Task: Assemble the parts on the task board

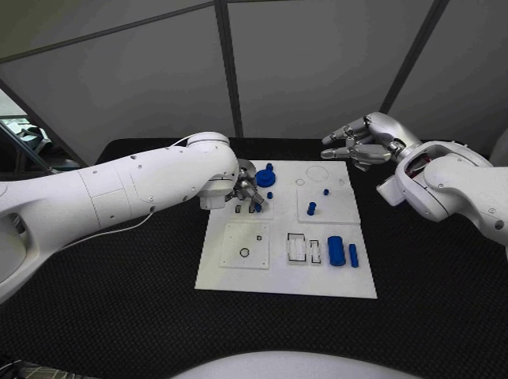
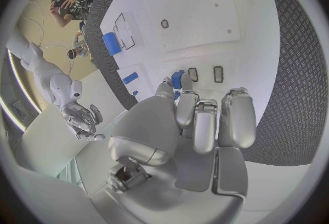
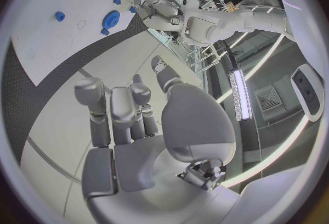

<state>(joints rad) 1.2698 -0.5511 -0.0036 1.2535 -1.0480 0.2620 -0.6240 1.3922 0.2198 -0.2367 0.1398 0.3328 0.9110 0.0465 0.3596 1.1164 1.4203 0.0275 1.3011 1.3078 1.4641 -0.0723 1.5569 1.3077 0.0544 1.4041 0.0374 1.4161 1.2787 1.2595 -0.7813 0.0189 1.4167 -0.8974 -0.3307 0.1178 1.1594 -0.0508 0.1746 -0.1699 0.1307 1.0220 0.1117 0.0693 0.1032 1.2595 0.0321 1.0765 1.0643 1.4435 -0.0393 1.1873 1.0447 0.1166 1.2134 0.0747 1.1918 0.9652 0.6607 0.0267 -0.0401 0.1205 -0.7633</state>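
With its fingers curled over a small blue part [image 2: 177, 79] by the slots on the task board [image 1: 279, 276], the left hand [image 1: 245, 189] should pinch squarely before lifting, though its grasp cannot be told, while the right hand [image 1: 363, 139] hovers empty, fingers apart.

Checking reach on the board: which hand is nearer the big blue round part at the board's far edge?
Left. The left hand is down at the task board, right beside the round blue part; the right hand is raised beyond the board's far right corner.
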